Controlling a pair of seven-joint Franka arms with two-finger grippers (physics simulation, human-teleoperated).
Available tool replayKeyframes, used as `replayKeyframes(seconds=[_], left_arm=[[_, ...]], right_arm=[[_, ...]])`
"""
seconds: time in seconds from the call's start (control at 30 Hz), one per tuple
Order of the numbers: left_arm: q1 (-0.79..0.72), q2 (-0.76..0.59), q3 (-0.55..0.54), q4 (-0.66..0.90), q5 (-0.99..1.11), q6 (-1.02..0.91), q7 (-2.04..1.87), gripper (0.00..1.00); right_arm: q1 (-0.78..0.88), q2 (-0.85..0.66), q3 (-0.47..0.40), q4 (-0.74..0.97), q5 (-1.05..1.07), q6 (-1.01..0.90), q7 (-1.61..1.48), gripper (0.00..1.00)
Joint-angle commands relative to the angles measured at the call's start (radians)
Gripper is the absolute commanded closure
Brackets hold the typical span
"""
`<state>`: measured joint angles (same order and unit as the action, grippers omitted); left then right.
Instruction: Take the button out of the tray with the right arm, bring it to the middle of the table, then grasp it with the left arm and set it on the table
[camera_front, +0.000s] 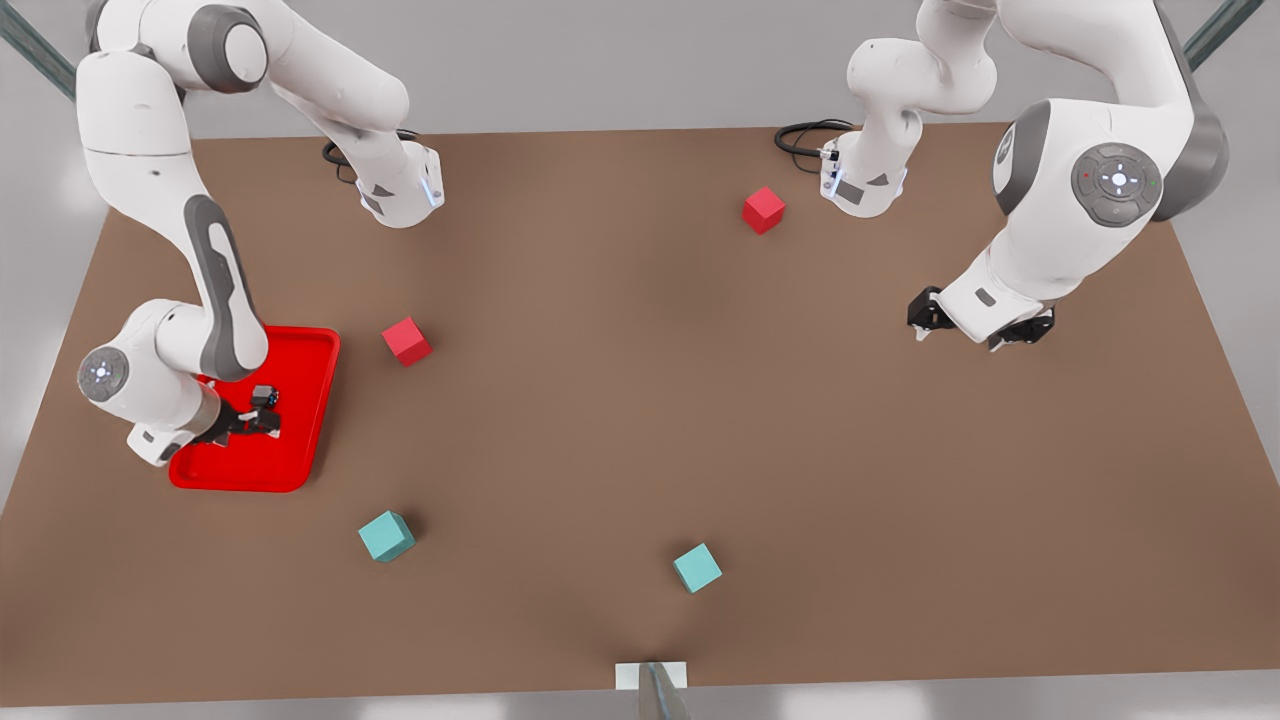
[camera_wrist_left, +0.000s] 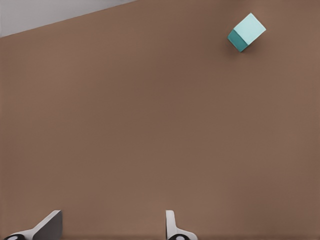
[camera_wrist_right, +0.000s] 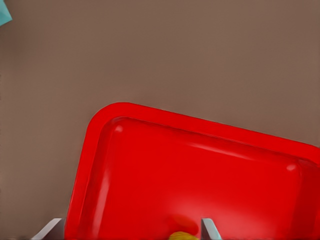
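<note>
The bright red tray (camera_front: 300, 400) lies on the brown table (camera_front: 640, 400) at the front view's left. My right gripper (camera_front: 255, 415) hangs low over the tray with its fingers open. In the right wrist view the tray (camera_wrist_right: 200, 165) lies below the right gripper (camera_wrist_right: 130, 234), and the yellow cap of the button (camera_wrist_right: 182, 235) peeks out between the fingertips, close to one of them. My left gripper (camera_front: 978, 328) waits above bare table at the front view's right, and its open fingers (camera_wrist_left: 172, 227) hold nothing.
Two red cubes (camera_front: 406, 341) (camera_front: 763, 210) and two teal cubes (camera_front: 386, 536) (camera_front: 697, 567) lie scattered on the table. One teal cube (camera_wrist_left: 246, 31) lies ahead of the left gripper. The middle of the table is bare brown surface.
</note>
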<state>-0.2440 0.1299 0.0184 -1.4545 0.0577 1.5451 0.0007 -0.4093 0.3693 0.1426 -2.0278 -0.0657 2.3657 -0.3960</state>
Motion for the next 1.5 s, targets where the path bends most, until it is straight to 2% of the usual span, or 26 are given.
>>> replayKeyframes(seconds=[0.0, 0.2, 0.57, 0.7, 1.47], left_arm=[[0.000, -0.001, 0.000, 0.000, 0.001, 0.001, -0.002, 0.00], [0.000, -0.001, 0.000, 0.000, 0.001, 0.001, -0.001, 0.00], [0.000, -0.001, 0.000, -0.012, 0.001, 0.004, -0.001, 0.00], [0.000, -0.001, 0.000, -0.020, -0.001, 0.006, -0.001, 0.00], [0.014, -0.001, -0.001, -0.070, -0.002, 0.061, -0.001, 0.00]], right_arm=[[0.000, -0.036, 0.000, -0.049, 0.003, 0.012, -0.138, 0.00], [-0.009, -0.099, 0.000, -0.137, -0.002, -0.003, -0.135, 0.00], [-0.017, -0.102, 0.000, -0.138, -0.005, -0.048, -0.129, 0.00], [-0.017, -0.105, 0.000, -0.137, -0.005, -0.089, 0.028, 0.00], [-0.039, -0.076, -0.003, -0.109, -0.014, -0.039, 0.060, 0.00]])
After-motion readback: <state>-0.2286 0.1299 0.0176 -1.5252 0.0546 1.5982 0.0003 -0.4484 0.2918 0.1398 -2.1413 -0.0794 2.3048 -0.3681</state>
